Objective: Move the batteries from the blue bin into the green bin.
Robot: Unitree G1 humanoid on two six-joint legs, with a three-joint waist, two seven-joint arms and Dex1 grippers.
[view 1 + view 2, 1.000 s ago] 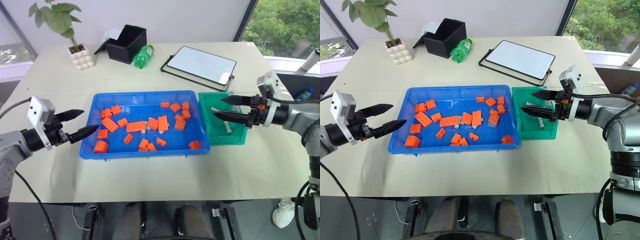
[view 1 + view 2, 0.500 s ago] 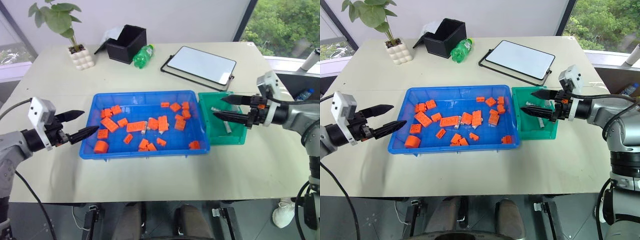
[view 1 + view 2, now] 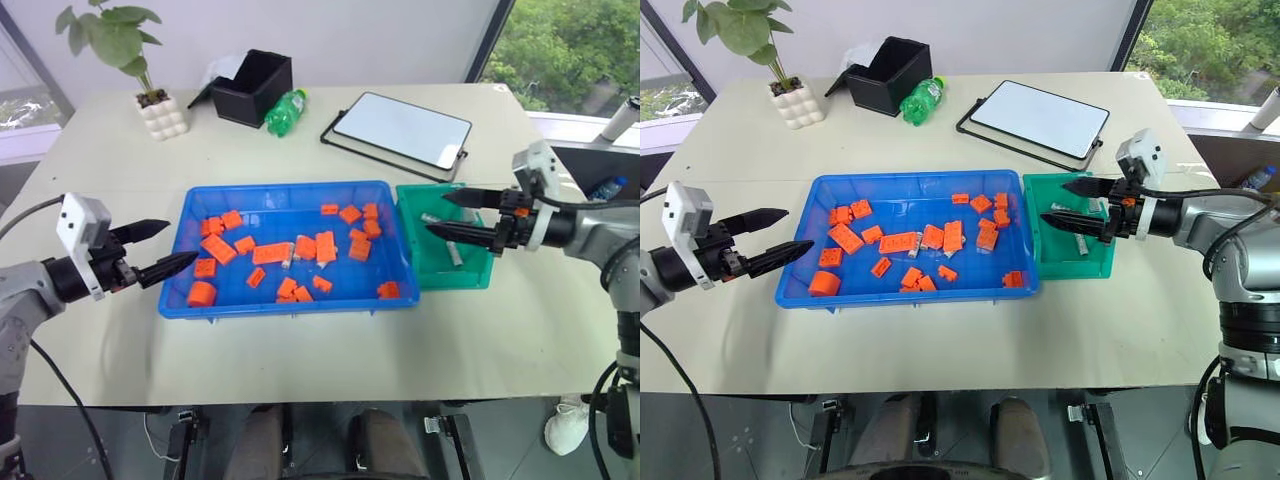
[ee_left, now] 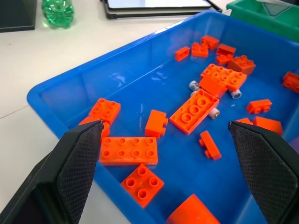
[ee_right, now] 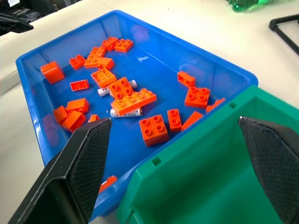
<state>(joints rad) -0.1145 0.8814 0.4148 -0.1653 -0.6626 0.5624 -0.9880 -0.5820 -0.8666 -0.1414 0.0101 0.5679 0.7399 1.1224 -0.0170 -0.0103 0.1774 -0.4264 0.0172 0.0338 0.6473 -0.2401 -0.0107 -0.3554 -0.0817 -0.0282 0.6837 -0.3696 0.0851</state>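
Both jaws wide open, nothing gripped. Right gripper [image 3: 448, 215] poised over green bin [image 3: 470, 272], fingers level and pointing toward blue bin [image 3: 290, 196]; likely placed so for a drop into the bin or a reach back across the shared rim. Left gripper [image 3: 165, 248] just off blue bin's left rim, aimed inward; judged ready to enter from that side.

Green bin touching blue bin's right wall, near table's right edge; short carry between them, probably deliberate. Two batteries in bin [image 3: 452, 252] visible on green floor, one partly under right fingers.

Batteries [image 5: 125, 112] left in blue bin: a few silver cylinders mid-floor, wedged against and partly under orange blocks [image 5: 133, 101]. Exact count not readable. Blocks crowd the cylinders; a clean pinch probably needs fingers set along a cylinder's free side.

Task judged partly done.
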